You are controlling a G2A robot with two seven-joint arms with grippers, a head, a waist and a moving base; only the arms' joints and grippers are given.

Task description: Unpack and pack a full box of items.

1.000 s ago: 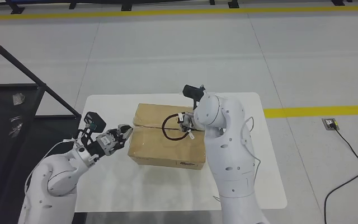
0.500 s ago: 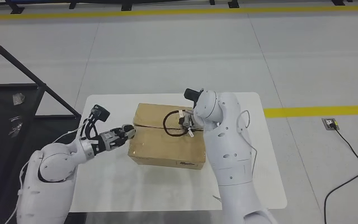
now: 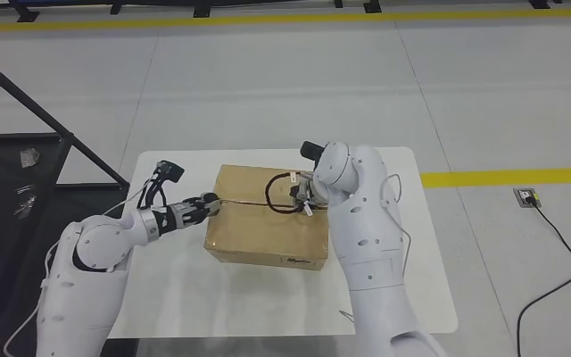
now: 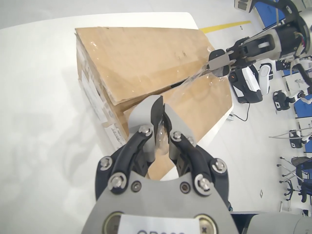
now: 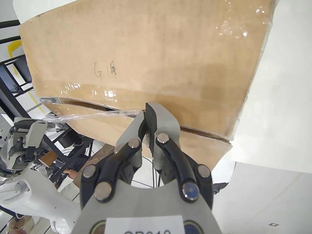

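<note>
- Sitting in the middle of the white table (image 3: 178,286), the cardboard box (image 3: 259,234) has its flaps down and its seam gaping slightly.
- At the box's edge, the left gripper (image 4: 162,102) is clenched on one end of a clear tape strip (image 4: 192,77).
- Over the box top, the right gripper (image 5: 146,109) pinches the strip's other end, which stretches between the two.

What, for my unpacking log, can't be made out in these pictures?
Contents of the box: hidden by its flaps, nearly shut, in every view.
Box's edge beside the right arm, top view: covered by that arm.
Ends of the tape: buried between the shut fingers of the left end effector and right end effector, wrist views.
Side label, left wrist view: too oblique to make out.
</note>
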